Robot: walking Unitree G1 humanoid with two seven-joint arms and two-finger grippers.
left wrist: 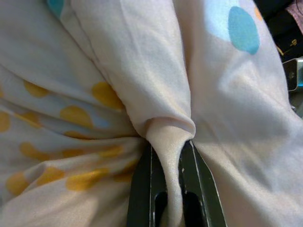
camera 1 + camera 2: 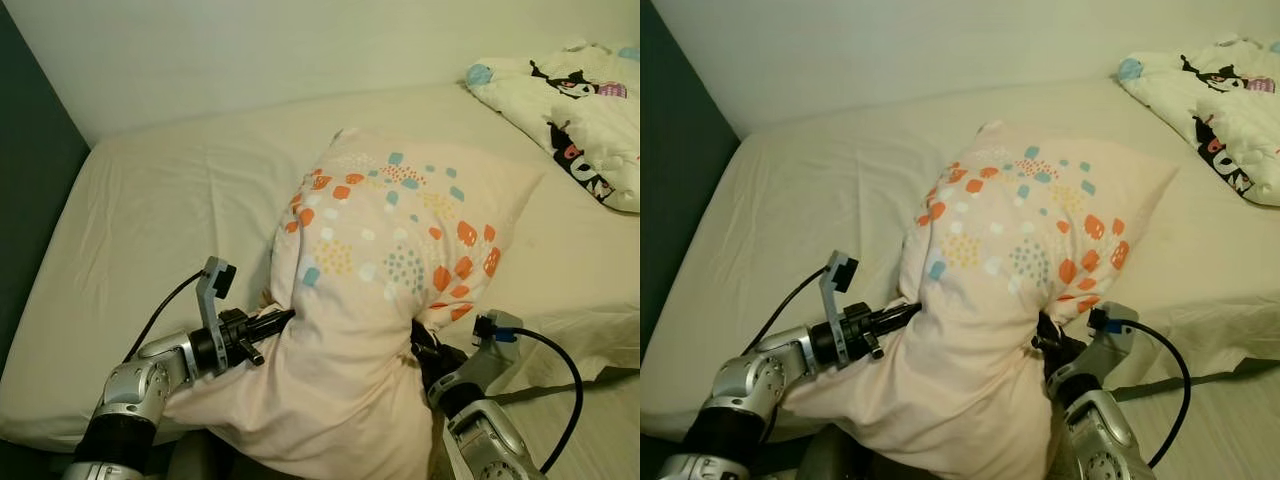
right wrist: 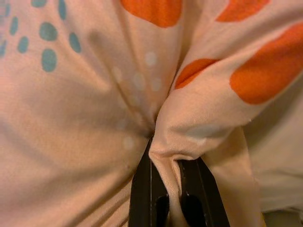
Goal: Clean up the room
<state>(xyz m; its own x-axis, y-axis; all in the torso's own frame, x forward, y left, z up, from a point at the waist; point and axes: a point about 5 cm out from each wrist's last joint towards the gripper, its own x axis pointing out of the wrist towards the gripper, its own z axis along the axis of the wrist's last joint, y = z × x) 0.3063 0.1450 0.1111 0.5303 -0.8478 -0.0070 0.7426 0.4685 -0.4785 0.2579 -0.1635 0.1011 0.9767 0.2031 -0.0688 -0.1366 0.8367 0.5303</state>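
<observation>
A large cream pillow (image 2: 385,270) with orange, blue and yellow spots is held up over the near edge of the bed (image 2: 150,210), its far end raised above the mattress. My left gripper (image 2: 282,320) is shut on a fold of the pillow's left side; the pinched cloth shows between its fingers (image 1: 142,189) in the left wrist view. On the pillow's right side my right gripper (image 2: 418,345) is shut on another fold, with cloth bunched between its fingers (image 3: 142,189).
A white quilt (image 2: 585,110) with cartoon prints lies crumpled at the bed's far right corner. A pale wall runs behind the bed and a dark wall stands at the left. The beige sheet hangs over the near edge at the right.
</observation>
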